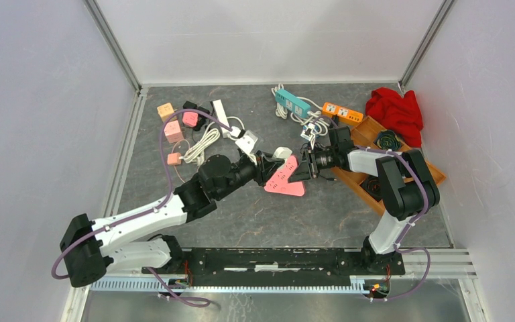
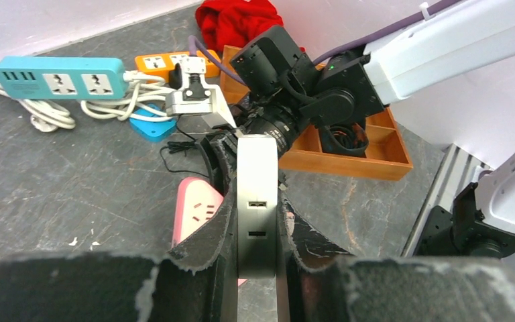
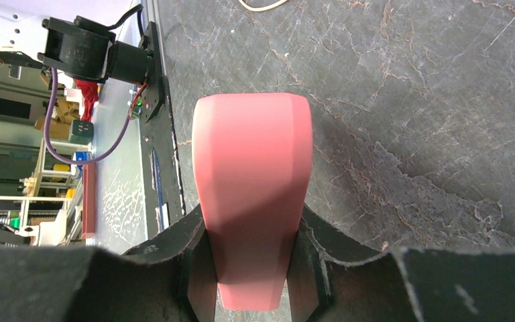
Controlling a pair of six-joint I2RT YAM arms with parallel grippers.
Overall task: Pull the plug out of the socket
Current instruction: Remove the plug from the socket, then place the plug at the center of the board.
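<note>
You're clamping the L gripper [image 2: 255, 184] on the white plug [image 2: 256, 221] and the R gripper [image 3: 251, 225] on the pink socket [image 3: 251, 154], mid-table; can't tell if pins are seated. Pulling off-axis is risking jammed pins, or the smooth socket slipping thru the R pads [image 3: 196, 258]. The wooden tray [image 2: 349, 166], teal strip [image 2: 60, 75] and loose cords [image 2: 141, 100] are crowding just behind.

Robotics lab, white enclosure walls [image 1: 268, 37], slotted mounting rail [image 1: 241, 284], cluttered shelves [image 3: 13, 194] beyond
</note>
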